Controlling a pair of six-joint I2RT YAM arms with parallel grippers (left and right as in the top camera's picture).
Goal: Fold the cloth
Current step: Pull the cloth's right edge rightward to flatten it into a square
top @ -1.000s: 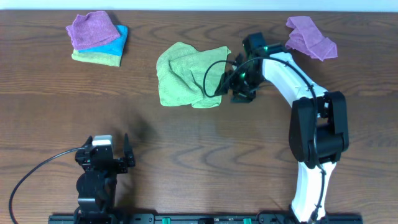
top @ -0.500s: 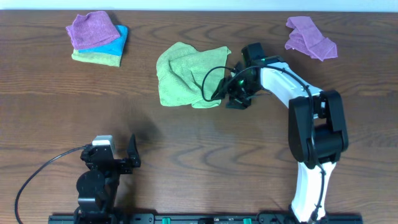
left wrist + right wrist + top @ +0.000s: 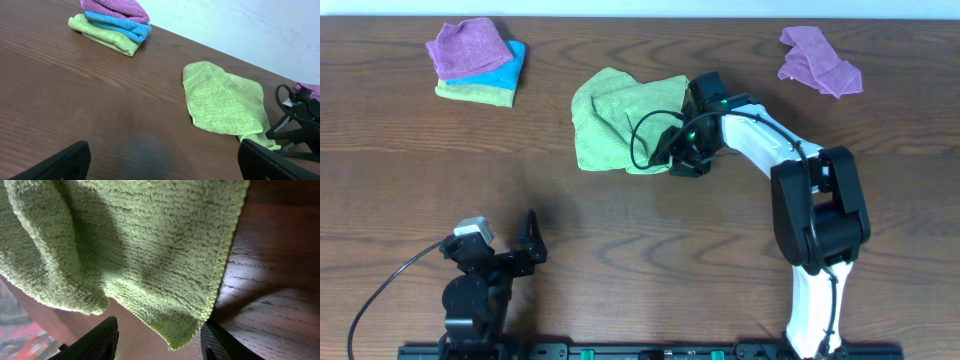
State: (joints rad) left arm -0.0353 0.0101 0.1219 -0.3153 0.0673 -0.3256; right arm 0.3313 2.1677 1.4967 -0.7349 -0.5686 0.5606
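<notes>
Trouble, if it comes, will start at the corner of the cloth [image 3: 615, 125] nearest the right arm [image 3: 760, 135]. The cloth lies rumpled on the tabletop [image 3: 620, 230], partly doubled over itself rather than flat, and the right wrist view shows a thick roll along one side. The right jaws stand parted astride that corner, with one of the fingers [image 3: 97, 340] on each side of the stitched hem. The hem lies between them unpinched, so nothing is held. The left jaws are spread wide and empty on the left arm [image 3: 470, 290], well away from the cloth, on its side nearest the robot's base.

My judgement is that the grasp could take too little. The corner tip sits off centre, close to one finger, and a bite on the fuzzy hem alone may slip once lifted. It could also take too much, catching a second layer beneath, so that the cloth drags as a lump instead of opening out. A black cable [image 3: 642, 140] loops from the right arm across the cloth's right part and may snag or press the fabric during a pull. With one corner held and the left jaws far off, any fold is likely to come out skewed. The stack of folded cloths [image 3: 475, 65] far to the cloth's left and the purple cloth [image 3: 820, 60] to its right are well apart from it and should not interfere.
</notes>
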